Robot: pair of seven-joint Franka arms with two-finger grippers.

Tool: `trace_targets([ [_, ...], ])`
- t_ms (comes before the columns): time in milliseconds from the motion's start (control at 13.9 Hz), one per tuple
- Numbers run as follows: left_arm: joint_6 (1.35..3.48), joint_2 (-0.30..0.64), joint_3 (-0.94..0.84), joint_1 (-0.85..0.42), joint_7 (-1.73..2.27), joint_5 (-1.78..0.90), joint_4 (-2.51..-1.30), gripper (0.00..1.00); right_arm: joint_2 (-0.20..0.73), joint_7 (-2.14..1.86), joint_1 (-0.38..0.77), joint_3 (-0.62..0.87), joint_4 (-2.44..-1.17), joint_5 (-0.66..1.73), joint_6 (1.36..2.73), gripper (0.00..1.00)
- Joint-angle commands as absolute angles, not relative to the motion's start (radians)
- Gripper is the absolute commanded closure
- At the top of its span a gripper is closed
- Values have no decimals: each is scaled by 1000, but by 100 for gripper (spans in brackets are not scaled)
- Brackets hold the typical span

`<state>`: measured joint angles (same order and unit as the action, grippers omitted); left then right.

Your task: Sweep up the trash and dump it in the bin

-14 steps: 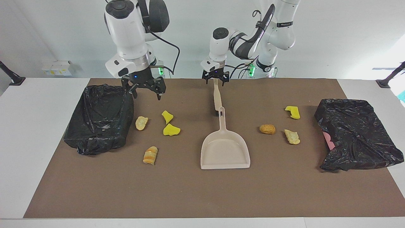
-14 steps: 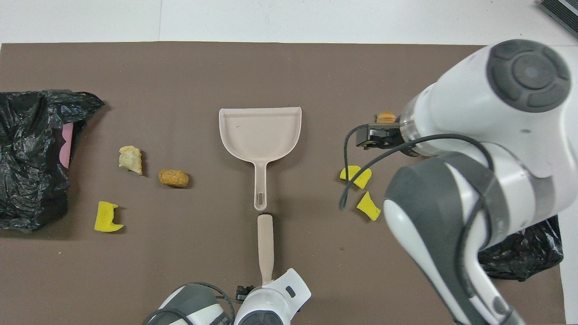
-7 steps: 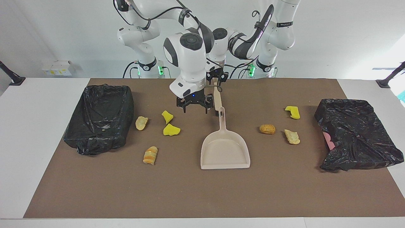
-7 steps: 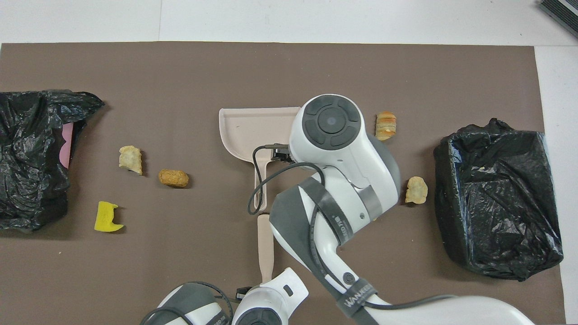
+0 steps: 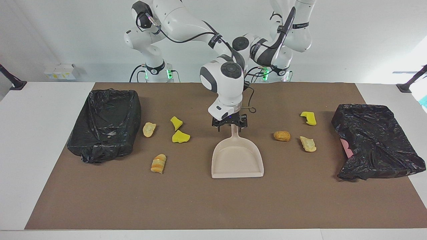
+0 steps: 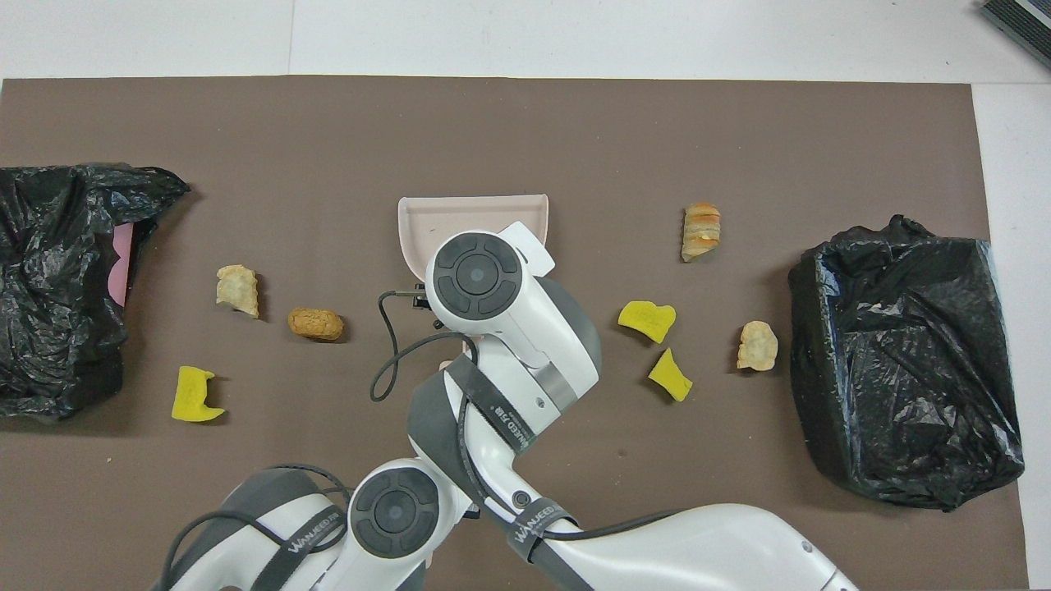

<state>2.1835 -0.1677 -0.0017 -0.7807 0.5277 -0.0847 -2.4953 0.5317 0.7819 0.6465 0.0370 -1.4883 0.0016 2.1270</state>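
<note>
The beige dustpan [image 5: 237, 160] [image 6: 472, 217] lies mid-mat, empty. My right gripper [image 5: 229, 124] is low over its handle, open, a finger on each side. Yellow trash chunks [image 5: 176, 122] [image 5: 180, 136], a tan piece [image 5: 149, 129] and an orange-striped piece [image 5: 158, 163] lie between the dustpan and the open black-lined bin [image 5: 103, 125] [image 6: 903, 361]. A brown piece [image 5: 282, 135], a tan scrap [image 5: 308, 143] and a yellow chunk [image 5: 309, 118] lie toward the left arm's end. The right arm hides my left gripper and the brush.
A crumpled black bag [image 5: 375, 143] [image 6: 57, 279] with something pink showing sits at the left arm's end of the brown mat [image 5: 200, 206]. A loose cable [image 5: 248, 108] hangs by the right wrist.
The right arm swung from beside the bin to the dustpan's handle and came down over it. The left gripper, seen earlier at the brush handle's end, is now covered.
</note>
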Motion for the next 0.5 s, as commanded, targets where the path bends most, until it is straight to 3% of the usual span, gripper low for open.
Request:
trace_targets([
  [0,2149,-184,-3,-718,499,-94,-2502,100,491,760,647,38,-1563,23,2154,12],
  [144,2148,-184,-2,-700,477,-91,-2510,100,447,738,652,40,-1647,23,2157,19],
  [431,2128,-192,-2,-641,422,-83,-2510,100,463,735,678,44,-1661,15,2175,19],
])
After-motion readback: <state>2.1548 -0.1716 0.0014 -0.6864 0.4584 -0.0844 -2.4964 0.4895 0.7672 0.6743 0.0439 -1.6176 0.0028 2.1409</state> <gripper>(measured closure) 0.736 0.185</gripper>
